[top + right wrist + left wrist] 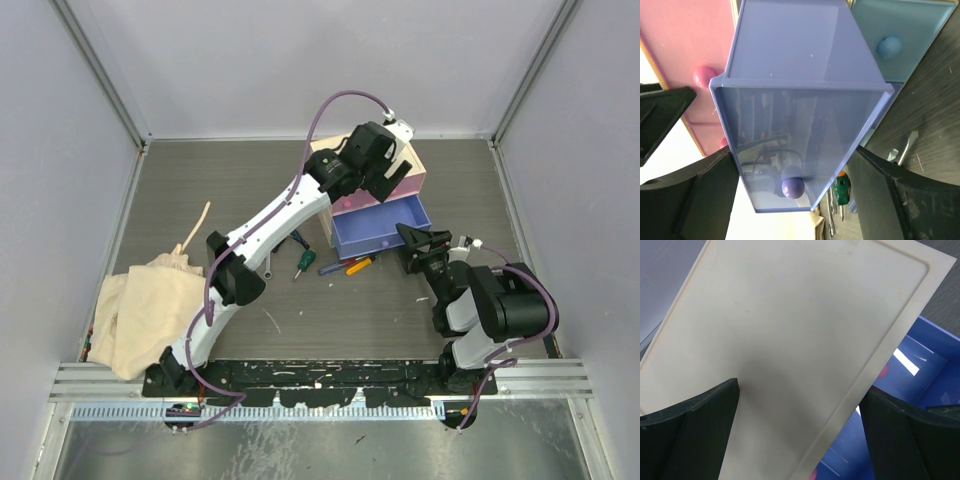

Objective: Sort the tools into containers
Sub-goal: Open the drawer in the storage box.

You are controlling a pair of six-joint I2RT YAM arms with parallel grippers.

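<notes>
Pulling out the purple drawer (pixel 800 100) looks finished, the right gripper (pixel 790 190) still holds the drawer and the left gripper (pixel 800 435) gapes wide holding nothing, so next comes grabbing a screwdriver (pixel 303 263) off the counter (pixel 230 190).

Robot test cell, laboratory type. Plain grey walls (pixel 300 60) on three sides; aluminium rail (pixel 320 385) fronting a dark table (pixel 230 180).

The top camera looks down from above and behind the arms, far enough to see the whole table (pixel 250 180). The left wrist camera looks down very close on the cream top of the chest (pixel 790 340), between its own fingers (pixel 690 435). The right wrist camera faces the front of the open purple drawer (pixel 800 120), also very near. All three views share the chest and this drawer.
</notes>
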